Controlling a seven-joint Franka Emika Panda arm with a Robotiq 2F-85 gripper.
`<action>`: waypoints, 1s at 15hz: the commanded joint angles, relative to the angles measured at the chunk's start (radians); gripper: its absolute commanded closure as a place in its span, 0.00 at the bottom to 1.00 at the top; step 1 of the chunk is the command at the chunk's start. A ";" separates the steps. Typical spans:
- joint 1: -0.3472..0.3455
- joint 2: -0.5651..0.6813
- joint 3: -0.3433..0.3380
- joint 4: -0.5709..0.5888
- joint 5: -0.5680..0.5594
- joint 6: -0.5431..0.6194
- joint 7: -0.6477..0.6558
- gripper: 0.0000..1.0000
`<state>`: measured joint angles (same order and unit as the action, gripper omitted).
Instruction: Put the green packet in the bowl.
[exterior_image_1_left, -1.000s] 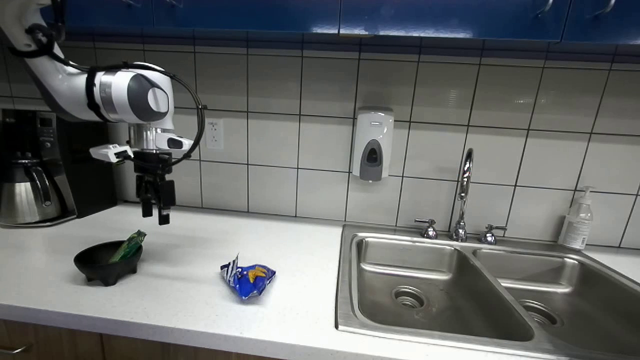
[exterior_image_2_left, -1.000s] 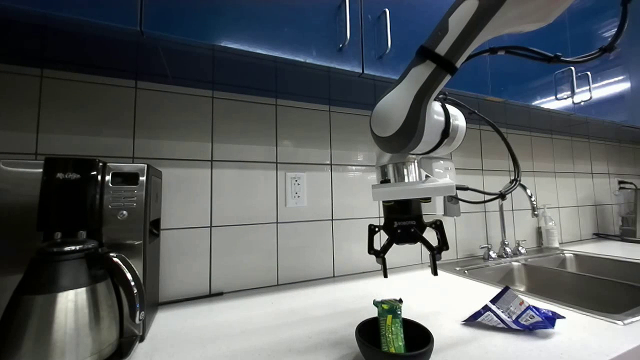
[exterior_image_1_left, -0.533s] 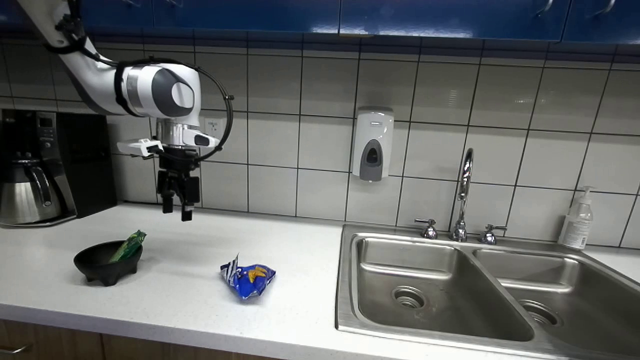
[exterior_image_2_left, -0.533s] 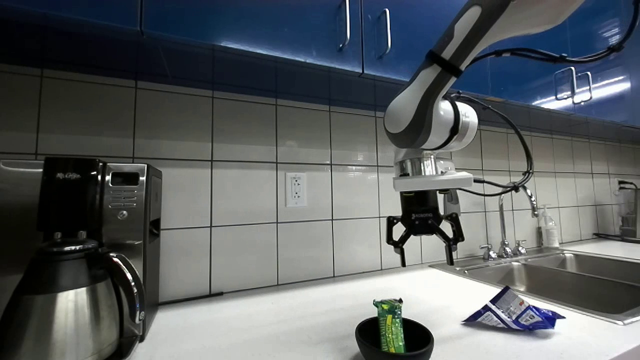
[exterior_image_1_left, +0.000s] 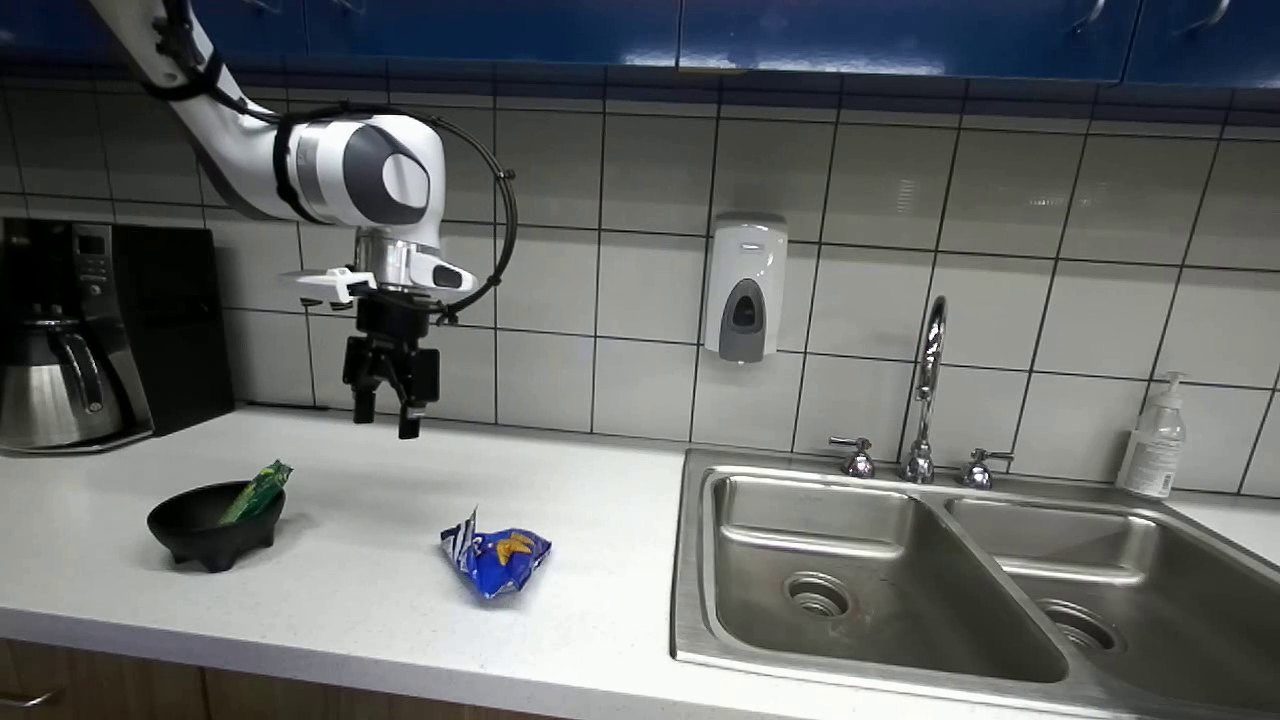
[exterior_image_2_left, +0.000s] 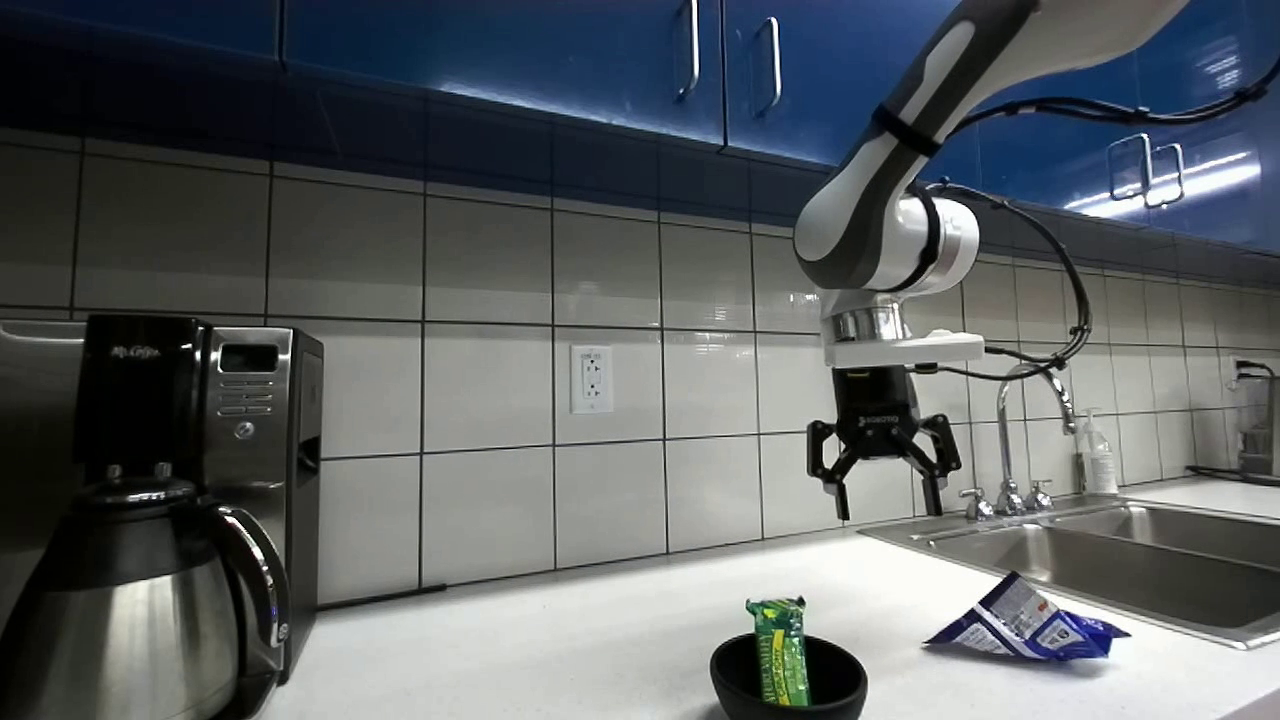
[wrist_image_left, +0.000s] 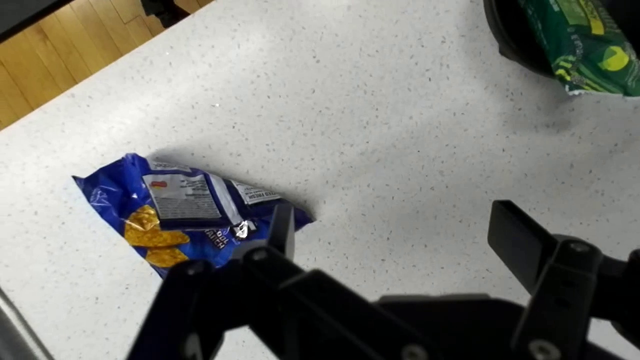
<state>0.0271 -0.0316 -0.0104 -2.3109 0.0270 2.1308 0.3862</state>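
Note:
The green packet (exterior_image_1_left: 258, 494) leans in the black bowl (exterior_image_1_left: 212, 548), its upper end sticking up past the rim. In an exterior view the packet (exterior_image_2_left: 781, 655) also stands tilted inside the bowl (exterior_image_2_left: 737, 688). The wrist view shows the packet (wrist_image_left: 595, 55) and part of the bowl's rim (wrist_image_left: 495, 30) at the top right, cut by the frame edge. My gripper (exterior_image_1_left: 387, 422) is open and empty, high above the counter, between the bowl and the blue bag. The gripper also shows in an exterior view (exterior_image_2_left: 888, 510) and the wrist view (wrist_image_left: 395, 235), with bare counter seen between its fingers.
A blue chip bag (exterior_image_1_left: 497, 565) lies on the white counter, left of the steel sink (exterior_image_1_left: 690, 560); it also shows in the wrist view (wrist_image_left: 185, 200). A coffee maker (exterior_image_2_left: 300, 450) stands at the left. A faucet (exterior_image_1_left: 930, 370) and a wall dispenser (exterior_image_1_left: 745, 290) are behind.
The arm and open gripper have moved right, away from above the bowl, and slightly up. The green packet, bowl and blue bag have not moved.

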 joint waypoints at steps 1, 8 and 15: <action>-0.010 -0.042 0.005 -0.006 0.005 -0.079 -0.100 0.00; -0.015 -0.113 0.001 -0.059 -0.003 -0.087 -0.180 0.00; -0.019 -0.194 -0.001 -0.141 0.003 -0.075 -0.228 0.00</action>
<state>0.0239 -0.1602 -0.0131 -2.4015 0.0262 2.0634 0.2021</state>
